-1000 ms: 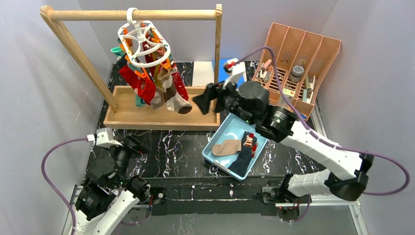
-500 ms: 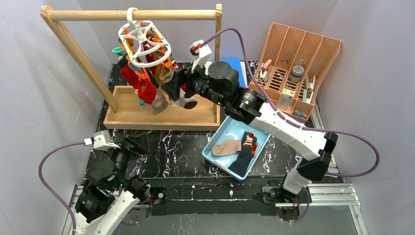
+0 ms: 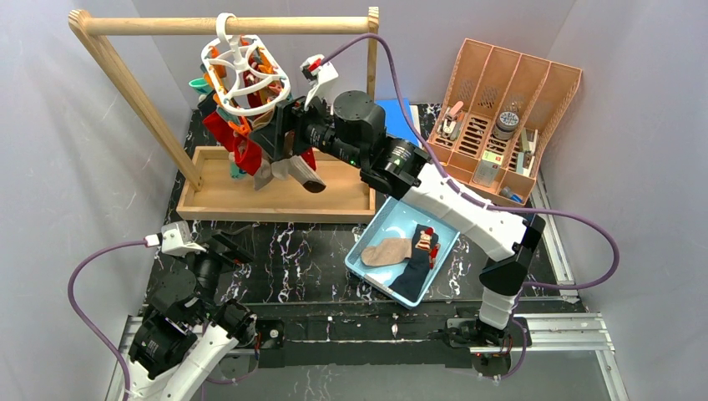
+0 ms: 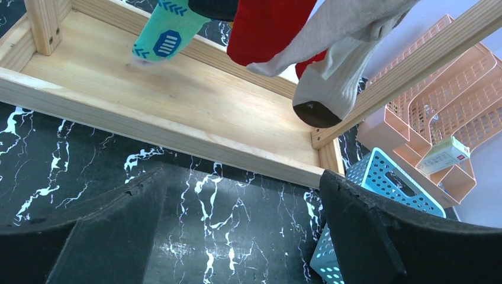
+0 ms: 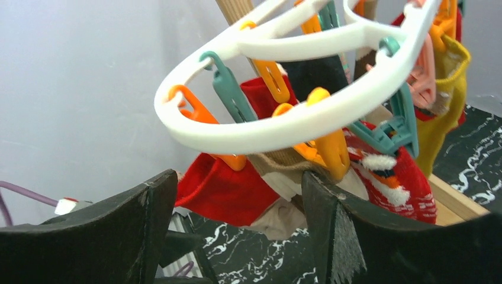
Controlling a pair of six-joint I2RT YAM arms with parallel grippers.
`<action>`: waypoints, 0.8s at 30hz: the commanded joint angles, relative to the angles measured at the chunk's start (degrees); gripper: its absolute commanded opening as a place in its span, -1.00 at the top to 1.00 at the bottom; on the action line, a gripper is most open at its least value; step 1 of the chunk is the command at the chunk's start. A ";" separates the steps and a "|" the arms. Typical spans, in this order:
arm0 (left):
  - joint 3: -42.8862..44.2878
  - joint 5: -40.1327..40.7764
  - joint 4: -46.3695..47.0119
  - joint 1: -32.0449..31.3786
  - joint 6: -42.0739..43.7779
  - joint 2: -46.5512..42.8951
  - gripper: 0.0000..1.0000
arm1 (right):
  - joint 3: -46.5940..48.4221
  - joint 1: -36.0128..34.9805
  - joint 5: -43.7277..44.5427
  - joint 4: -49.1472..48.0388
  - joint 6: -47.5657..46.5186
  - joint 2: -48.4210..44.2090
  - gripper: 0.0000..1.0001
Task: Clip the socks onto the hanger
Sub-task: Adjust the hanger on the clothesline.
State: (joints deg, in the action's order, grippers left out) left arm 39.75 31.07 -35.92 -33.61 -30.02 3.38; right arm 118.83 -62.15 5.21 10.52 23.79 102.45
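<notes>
Socks (image 3: 250, 154) of soft knit in red, beige, mustard and teal dangle from the white plastic ring-shaped hanger (image 3: 246, 77). Its hook is looped over the round top bar of a light wooden rail frame (image 3: 225, 26) at the far left of the black, white-veined marble worktop (image 3: 309, 259). Small orange and teal plastic clips (image 5: 228, 89) hang from the ring's smooth rim, several pinching sock cuffs.

The right claw (image 3: 280, 138) is raised just below the ring, its black, rough-faced pads (image 5: 349, 236) spread wide with nothing between them. In the wrist view the ring curves just above the fingertips. An orange clip (image 5: 328, 151) hangs close to the right pad; whether they touch cannot be told.

A ribbed beige sock with a brown toe (image 4: 331, 89) and a teal sock with a printed sole (image 4: 163, 32) hang over the frame's flat plank base (image 4: 177, 100).

Two more lie loose in a light blue perforated plastic basket (image 3: 399, 219) near the worktop's middle: a tan sock (image 3: 388, 251) and a navy sock (image 3: 413, 271) with a small red patterned figure (image 3: 427, 241).

The left claw (image 4: 241, 177) hovers well above the marble by the near edge, jaws fully apart and empty. A peach slatted plastic desk organiser (image 3: 534, 83) stands at the far right.
</notes>
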 commanded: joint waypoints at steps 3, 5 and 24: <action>-0.65 0.50 0.51 -0.23 0.40 0.35 -0.97 | 6.99 0.09 -4.35 -2.20 0.33 1.42 -0.63; -0.69 0.35 0.57 -0.23 0.47 0.55 -0.97 | 7.66 0.06 -4.47 -1.70 -0.06 1.79 -0.61; -0.75 -0.46 0.68 -0.23 0.84 1.98 -0.97 | 17.84 -0.52 -6.45 -3.22 0.88 11.56 -0.42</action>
State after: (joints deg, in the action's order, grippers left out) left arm 39.72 30.48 -35.90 -33.61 -29.58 4.40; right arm 131.28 -62.46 1.15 10.52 24.08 111.85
